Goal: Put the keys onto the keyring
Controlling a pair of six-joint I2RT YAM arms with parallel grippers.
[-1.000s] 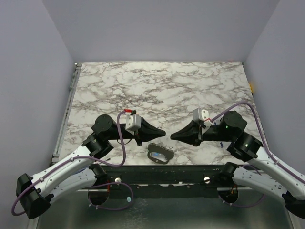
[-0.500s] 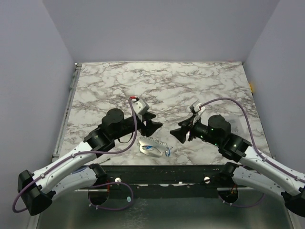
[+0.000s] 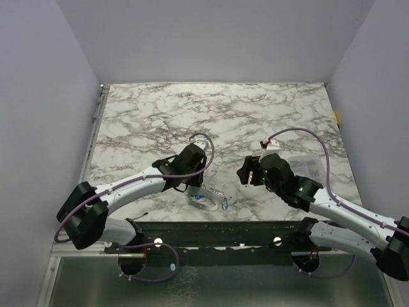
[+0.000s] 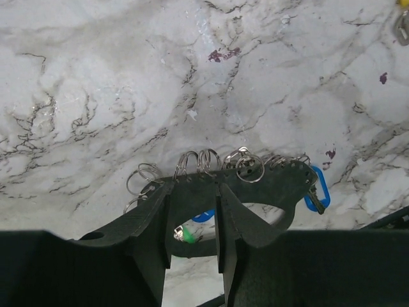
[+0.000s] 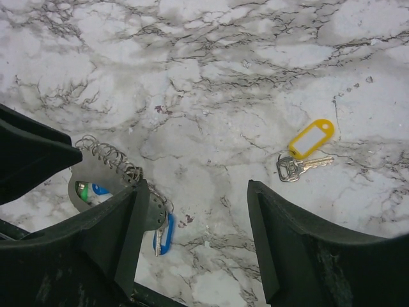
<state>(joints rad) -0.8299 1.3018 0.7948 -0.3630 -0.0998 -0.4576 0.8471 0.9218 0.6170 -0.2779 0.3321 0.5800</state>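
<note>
Keyring [image 5: 96, 176] lies under left gripper [image 4: 195, 198], yellow key [image 5: 310, 139] well apart

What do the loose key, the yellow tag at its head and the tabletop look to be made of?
The key looks like bare metal: silvery with a dull shine. The yellow tag is probably plastic, going by its flat, even colour and smooth rounded edge; it has a white label window. The tabletop is marble-patterned, white with grey veins. Real stone or printed laminate cannot be told.

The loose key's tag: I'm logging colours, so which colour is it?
Its tag is yellow with a white window; right wrist view shows it best.
</note>
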